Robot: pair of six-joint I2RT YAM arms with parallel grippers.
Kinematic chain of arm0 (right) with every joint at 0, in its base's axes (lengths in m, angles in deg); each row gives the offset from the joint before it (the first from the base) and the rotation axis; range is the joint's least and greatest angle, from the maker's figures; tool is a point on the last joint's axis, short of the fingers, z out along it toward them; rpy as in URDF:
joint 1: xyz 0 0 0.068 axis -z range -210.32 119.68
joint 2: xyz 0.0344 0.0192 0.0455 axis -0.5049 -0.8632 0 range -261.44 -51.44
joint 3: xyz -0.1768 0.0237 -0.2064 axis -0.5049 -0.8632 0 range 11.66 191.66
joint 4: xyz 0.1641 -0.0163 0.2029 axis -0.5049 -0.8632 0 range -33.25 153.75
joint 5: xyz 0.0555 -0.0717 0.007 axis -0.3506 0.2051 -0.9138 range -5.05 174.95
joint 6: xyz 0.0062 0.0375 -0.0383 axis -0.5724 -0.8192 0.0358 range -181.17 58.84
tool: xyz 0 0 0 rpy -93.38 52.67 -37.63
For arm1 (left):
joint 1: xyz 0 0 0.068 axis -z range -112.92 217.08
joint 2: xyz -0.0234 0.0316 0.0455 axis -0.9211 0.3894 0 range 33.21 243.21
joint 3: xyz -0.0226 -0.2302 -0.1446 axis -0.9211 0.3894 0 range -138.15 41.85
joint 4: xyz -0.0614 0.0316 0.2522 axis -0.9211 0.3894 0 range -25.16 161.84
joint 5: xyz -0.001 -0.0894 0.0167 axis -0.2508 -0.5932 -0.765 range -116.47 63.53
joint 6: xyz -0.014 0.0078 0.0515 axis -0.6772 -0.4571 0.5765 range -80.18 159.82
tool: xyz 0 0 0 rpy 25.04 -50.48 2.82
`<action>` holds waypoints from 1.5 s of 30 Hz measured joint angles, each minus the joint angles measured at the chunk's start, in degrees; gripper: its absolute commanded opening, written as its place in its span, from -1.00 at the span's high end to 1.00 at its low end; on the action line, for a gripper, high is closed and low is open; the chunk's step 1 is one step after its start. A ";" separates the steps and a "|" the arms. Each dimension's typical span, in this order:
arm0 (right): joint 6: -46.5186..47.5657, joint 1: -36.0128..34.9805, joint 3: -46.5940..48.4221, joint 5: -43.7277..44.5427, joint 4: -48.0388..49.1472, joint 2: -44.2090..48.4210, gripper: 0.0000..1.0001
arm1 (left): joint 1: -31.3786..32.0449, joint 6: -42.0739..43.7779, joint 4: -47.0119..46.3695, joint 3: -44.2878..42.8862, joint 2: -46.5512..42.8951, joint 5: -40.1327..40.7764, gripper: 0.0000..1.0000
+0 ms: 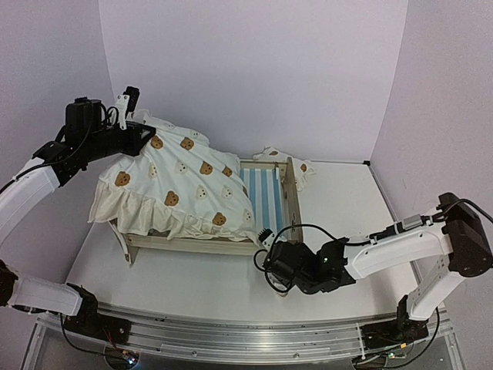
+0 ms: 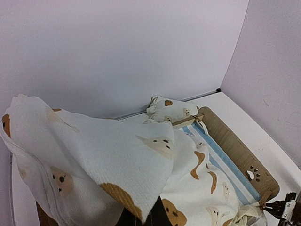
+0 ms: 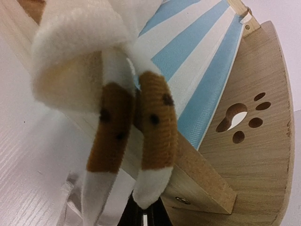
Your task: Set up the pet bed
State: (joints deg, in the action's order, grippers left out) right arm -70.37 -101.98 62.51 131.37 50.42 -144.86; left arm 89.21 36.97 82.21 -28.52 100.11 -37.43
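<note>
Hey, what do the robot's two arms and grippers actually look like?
Both match: the left arm and right arm have smooth white tubular links joined by chunky black housings, with thin black cables looping near the wrists. The left gripper and right gripper are mostly black.

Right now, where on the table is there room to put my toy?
Bare table lies between the pet bed and the right wall, and in front of the bed, left of the right gripper. Crowded: the bed itself, under the bedding.
</note>
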 measured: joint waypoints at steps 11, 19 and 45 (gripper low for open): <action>8.77 1.36 7.95 -2.39 0.51 11.54 1.00 | 0.00 0.02 -0.57 0.00 0.01 -0.41 1.00; 15.04 8.95 16.60 -8.52 1.10 10.59 1.00 | 0.00 0.02 -1.46 0.00 0.01 -1.39 1.00; 35.97 12.69 21.37 -7.99 2.06 8.06 1.00 | 0.00 -0.71 -1.44 0.02 0.01 -3.45 1.00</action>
State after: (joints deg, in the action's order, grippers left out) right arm -34.40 -89.29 83.88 123.37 52.48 -136.80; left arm 89.21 36.26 80.76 -28.50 100.13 -40.89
